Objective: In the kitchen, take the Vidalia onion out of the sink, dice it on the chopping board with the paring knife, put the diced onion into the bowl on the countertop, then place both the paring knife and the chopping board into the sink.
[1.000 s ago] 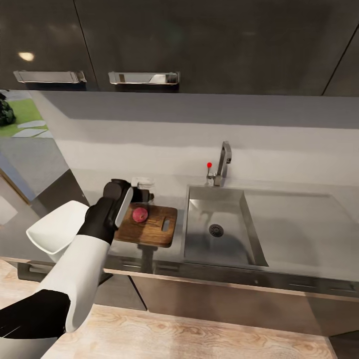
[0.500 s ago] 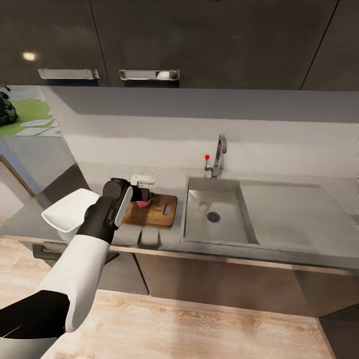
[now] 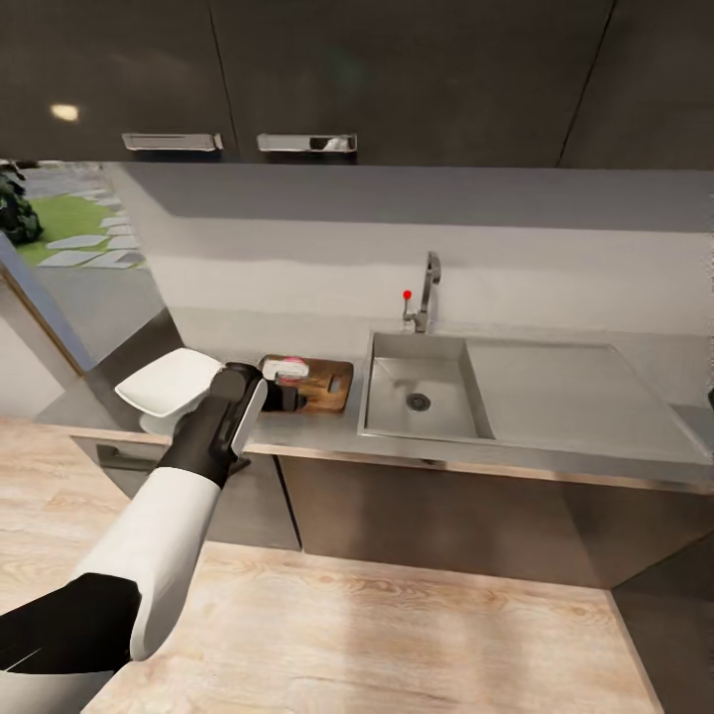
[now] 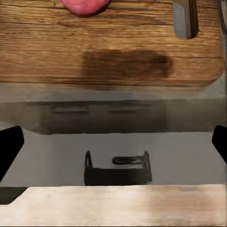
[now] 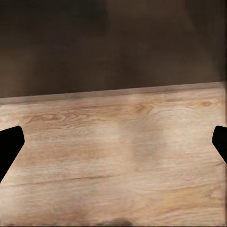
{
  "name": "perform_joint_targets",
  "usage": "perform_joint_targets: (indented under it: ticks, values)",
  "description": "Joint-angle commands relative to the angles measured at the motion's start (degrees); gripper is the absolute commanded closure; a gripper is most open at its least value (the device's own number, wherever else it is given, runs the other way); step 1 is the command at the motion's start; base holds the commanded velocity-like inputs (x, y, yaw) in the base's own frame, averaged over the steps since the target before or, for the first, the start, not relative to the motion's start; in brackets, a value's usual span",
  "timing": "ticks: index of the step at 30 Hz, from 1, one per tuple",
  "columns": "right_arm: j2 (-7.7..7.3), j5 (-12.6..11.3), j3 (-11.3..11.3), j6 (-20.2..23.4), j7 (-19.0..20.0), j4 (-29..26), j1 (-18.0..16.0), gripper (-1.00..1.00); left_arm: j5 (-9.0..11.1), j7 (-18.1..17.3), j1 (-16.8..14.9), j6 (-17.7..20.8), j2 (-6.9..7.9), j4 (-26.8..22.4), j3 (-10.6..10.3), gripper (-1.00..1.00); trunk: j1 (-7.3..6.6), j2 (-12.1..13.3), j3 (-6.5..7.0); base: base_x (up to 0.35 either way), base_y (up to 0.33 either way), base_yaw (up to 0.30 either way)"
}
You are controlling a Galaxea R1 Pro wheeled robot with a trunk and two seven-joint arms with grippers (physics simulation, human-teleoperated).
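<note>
- My left tool hangs spread and empty at the bench's front edge, before the chopping board.
- The onion sits on that board.
- I'd find the knife next, backing away from the bench.

One chopping board, one onion, one white bowl, one sink with one faucet, and two cabinet handles overhead.
</note>
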Motion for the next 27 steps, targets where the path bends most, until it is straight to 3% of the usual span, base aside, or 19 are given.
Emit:
perform_joint_targets:
  ticks: [1,12,21,24,27]
  values:
    - [-0.01,0.4,-0.5,-0.2,0.1,0.0,0.0,-1.0,0.2,0.3,0.0,0.2,0.0,0.1,-0.1,-1.0,0.0,-0.1,-0.11,-0.334,0.0,0.0]
    - [-0.01,0.4,-0.5,-0.2,0.1,0.0,0.0,-1.0,0.2,0.3,0.0,0.0,0.0,2.7,-0.1,-1.0,0.0,-0.1,-0.11,-0.334,0.0,0.0]
    - [-0.01,0.4,-0.5,-0.2,0.1,0.0,0.0,-1.0,0.1,0.0,0.0,-0.7,-0.1,11.5,-0.1,-1.0,0.0,-0.1,-0.11,-0.217,0.0,0.0]
    - [-0.01,0.4,-0.5,-0.2,0.1,0.0,0.0,-1.0,0.2,-0.1,0.0,-4.1,-0.18,17.9,-0.1,-1.0,0.0,-0.1,-0.11,-0.022,0.0,0.0]
    - [-0.01,0.4,-0.5,-0.2,0.1,0.0,0.0,-1.0,0.3,-0.1,0.0,-11.8,-0.12,26.2,-0.1,-1.0,0.0,-0.1,-0.11,-0.007,0.0,0.0]
